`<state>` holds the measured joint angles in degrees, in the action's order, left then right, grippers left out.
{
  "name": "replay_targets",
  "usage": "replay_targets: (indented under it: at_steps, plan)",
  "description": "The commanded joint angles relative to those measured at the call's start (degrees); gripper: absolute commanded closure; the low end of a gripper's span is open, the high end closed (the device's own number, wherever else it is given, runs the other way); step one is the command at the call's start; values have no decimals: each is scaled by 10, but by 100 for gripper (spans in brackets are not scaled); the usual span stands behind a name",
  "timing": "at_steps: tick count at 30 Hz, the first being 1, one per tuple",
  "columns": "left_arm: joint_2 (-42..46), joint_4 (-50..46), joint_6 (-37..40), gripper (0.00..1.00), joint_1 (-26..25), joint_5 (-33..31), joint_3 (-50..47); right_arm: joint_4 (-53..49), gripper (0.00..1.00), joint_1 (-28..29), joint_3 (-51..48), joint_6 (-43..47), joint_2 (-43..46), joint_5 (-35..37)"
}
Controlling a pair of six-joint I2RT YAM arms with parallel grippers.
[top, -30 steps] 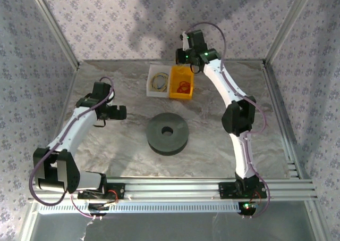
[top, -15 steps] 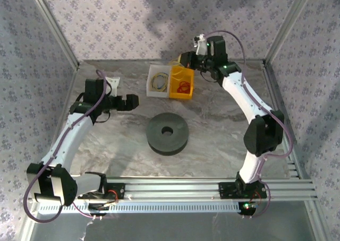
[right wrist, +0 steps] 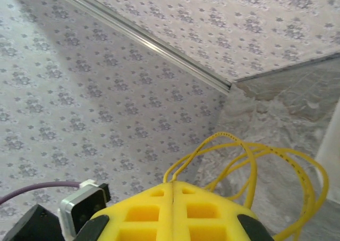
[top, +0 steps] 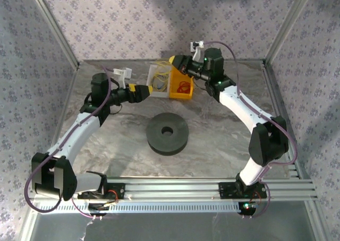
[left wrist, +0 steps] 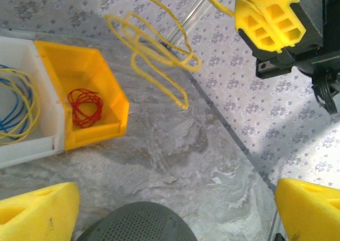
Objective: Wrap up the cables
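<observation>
Left arm swung in from left side toward bins; right arm shifted too, cord now clear of table. Nearest: dark grey spool [top: 167,133], bare, nothing wound on it yet. Beyond it, left gripper [top: 141,91], jaws spread wide, holding nothing, at white bin [left wrist: 53,113]. Yellow bin [left wrist: 98,130] touching it, red coil inside. Farthest: right gripper [top: 178,64] pinched tight on yellow cord [left wrist: 154,55], thin, dangling in loose tangled loops in air. Looks like pickup done, handover in hand. Next move probably needs left claw catching hanging loops, then carrying cord to spool.
</observation>
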<state>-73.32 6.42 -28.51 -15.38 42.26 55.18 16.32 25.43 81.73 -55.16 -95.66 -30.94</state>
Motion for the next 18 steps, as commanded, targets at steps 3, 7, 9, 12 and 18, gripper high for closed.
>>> replay_targets:
  at_steps: [3, 7, 9, 12, 18]
  plan:
    - [-16, 87, -38, 10, -15, 7, 20, 72, 100, 24, -10, -39, 27, 45]
    - [-24, 117, -56, 14, -16, 3, 14, 87, 100, 37, -15, -50, 26, 60]
    - [-26, 127, -61, 16, -16, -1, 12, 97, 100, 38, -17, -59, 25, 61]
    - [-26, 134, -63, 16, -16, -9, 11, 104, 100, 41, -19, -66, 24, 61]
    - [-37, 180, -89, 22, -16, -24, -3, 114, 100, 53, -27, -69, 25, 66]
